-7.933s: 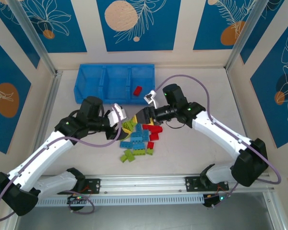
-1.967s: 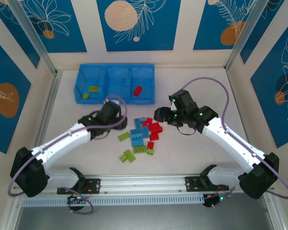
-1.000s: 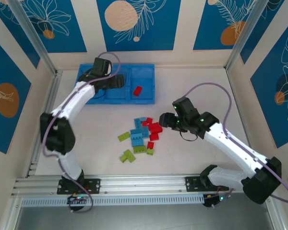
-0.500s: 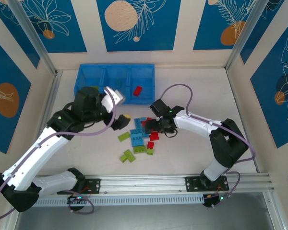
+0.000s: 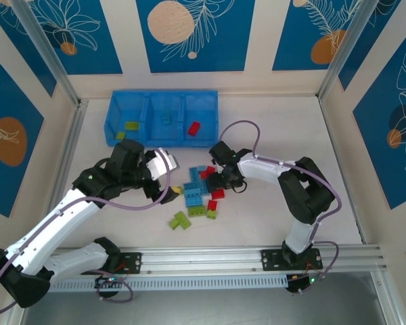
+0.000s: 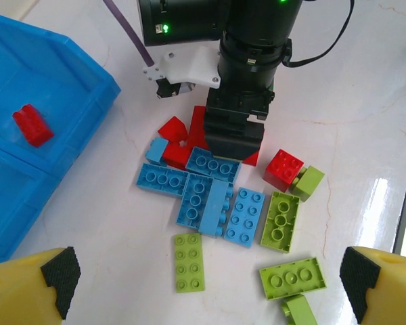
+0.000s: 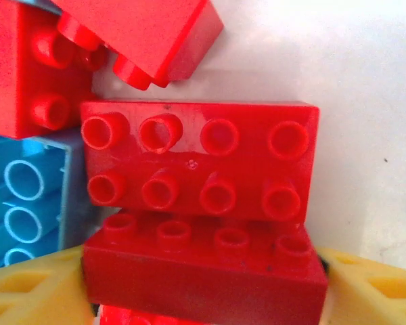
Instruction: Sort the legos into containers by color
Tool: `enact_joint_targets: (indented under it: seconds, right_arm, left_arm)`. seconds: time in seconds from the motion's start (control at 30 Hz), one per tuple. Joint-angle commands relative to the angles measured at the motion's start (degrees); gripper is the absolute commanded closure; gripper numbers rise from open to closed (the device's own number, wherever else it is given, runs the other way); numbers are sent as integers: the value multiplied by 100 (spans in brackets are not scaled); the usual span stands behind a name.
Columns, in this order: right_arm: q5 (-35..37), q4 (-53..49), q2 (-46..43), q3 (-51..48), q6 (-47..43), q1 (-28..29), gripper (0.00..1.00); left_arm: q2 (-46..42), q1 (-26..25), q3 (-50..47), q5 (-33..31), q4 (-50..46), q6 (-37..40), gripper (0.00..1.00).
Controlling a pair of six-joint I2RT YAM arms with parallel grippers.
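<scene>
Legos: I see a loose heap [image 5: 197, 193] of small studded bricks in red, light blue and lime green lying mid-table. The blues sit in the centre and the reds on the 2 o'clock side. The greens are scattered from 9 round to 6 o'clock, and a green pair [image 5: 181, 220] lies a little apart at 7 o'clock.
Bin: the long blue bin [image 5: 189, 142] stands at 11 o'clock of the heap, against the far wall. Its left compartment holds two green bricks [image 5: 131, 126] and its right one a single red brick [image 5: 194, 128]. The middle one holds a small light blue brick [image 5: 166, 118].
Right gripper: the right gripper [image 7: 204, 291] is down on the red side of the heap. Its yellow fingers [image 7: 27, 291] are closed against both ends of a long red brick [image 7: 203, 267]. A second eight-stud red brick [image 7: 199, 162] lies touching that one.
Left gripper: the left gripper [image 6: 208, 276] is spread wide and holds nothing. It hangs just at 9 o'clock of the heap.
Edges: the metal rail [image 5: 203, 261] runs along the near side at 6 o'clock, and walls stand at 9, 12 and 3 o'clock.
Open room: the bare table [image 5: 277, 128] stretches from 1 to 4 o'clock of the heap. A narrow strip separates the heap from the bin front.
</scene>
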Motion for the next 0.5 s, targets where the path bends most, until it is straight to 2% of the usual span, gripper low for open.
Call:
enact_joint_targets:
  seconds: [0.0,0.07,0.2,0.27,0.33,0.47]
  right_arm:
    - [87,5,6,174,-69,22,36]
    - [258,-32,-164,174,-16,70,43]
    - [974,-140,-912,156,248,241,49]
    - [1386,-44,-1398,155,376,380,48]
    - [1427,300,-1693,233,240,512,46]
    - [1359,1122,-1385,754,-232,641,45]
  left_arm:
    - [-78,-11,-101,-40,141,187,0]
    - [-91,-10,-135,-152,174,195,0]
    - [-151,-7,-226,-457,320,195,0]
    - [-219,-7,-297,-671,448,170,0]
    - [-270,-2,-351,-820,546,163,0]
    - [-337,-9,-441,-1108,673,160,0]
